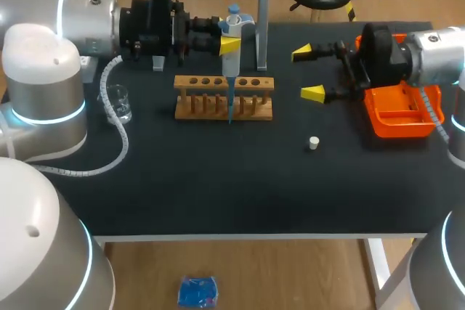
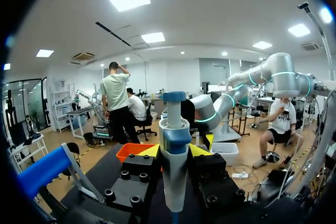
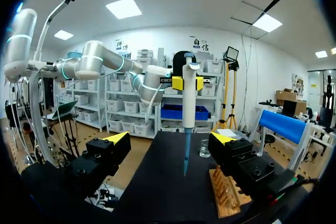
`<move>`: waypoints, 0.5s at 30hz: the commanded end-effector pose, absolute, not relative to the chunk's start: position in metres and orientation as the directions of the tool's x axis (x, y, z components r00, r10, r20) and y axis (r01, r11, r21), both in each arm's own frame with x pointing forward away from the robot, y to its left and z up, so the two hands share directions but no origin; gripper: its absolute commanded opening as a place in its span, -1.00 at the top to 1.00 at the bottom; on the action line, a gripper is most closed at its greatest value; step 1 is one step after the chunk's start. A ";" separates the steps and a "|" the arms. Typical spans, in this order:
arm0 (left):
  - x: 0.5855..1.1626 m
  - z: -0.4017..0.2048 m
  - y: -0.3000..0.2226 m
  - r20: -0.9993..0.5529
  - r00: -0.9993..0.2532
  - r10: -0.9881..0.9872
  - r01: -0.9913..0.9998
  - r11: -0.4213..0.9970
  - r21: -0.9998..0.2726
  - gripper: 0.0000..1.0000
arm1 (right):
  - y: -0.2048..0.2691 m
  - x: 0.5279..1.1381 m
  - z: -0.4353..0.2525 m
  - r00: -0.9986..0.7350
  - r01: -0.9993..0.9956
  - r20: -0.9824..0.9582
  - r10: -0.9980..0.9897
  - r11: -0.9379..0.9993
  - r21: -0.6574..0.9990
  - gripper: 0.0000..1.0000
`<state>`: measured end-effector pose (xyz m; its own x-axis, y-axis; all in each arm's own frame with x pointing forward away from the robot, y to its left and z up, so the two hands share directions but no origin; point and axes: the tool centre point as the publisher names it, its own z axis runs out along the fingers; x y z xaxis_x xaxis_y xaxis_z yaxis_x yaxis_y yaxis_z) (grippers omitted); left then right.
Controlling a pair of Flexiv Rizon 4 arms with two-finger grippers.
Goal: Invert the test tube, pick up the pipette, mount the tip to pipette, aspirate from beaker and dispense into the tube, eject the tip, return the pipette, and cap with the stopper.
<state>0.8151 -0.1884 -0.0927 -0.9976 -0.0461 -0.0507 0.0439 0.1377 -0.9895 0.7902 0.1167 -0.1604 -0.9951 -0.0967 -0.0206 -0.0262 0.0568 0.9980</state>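
upper middle: the left gripper (image 1: 229, 40) pinches the pipette (image 1: 231, 74) by the rack (image 1: 211, 89). the right gripper (image 1: 308, 72), right of centre, is spread.

You see the white-and-blue plastic pipette (image 1: 231, 38) upright, its thin blue tip (image 1: 231, 107) pointing down by the wooden rack (image 1: 196, 83). The clear glass beaker (image 1: 118, 103) stands well to its left; the small white stopper (image 1: 314, 143) lies apart, rightward.
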 end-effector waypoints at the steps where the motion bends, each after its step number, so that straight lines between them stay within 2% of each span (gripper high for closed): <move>1: 0.815 -0.093 -0.190 -0.053 -0.997 -0.049 0.046 0.134 -0.990 1.00 | 0.136 0.794 -0.153 -0.996 0.005 0.011 -0.087 0.074 0.997 -1.00; 15: 0.815 -0.093 -0.190 -0.053 -0.997 -0.049 0.046 0.134 -0.990 1.00 | 0.180 0.790 -0.145 -0.999 0.019 0.022 -0.047 0.066 0.998 -1.00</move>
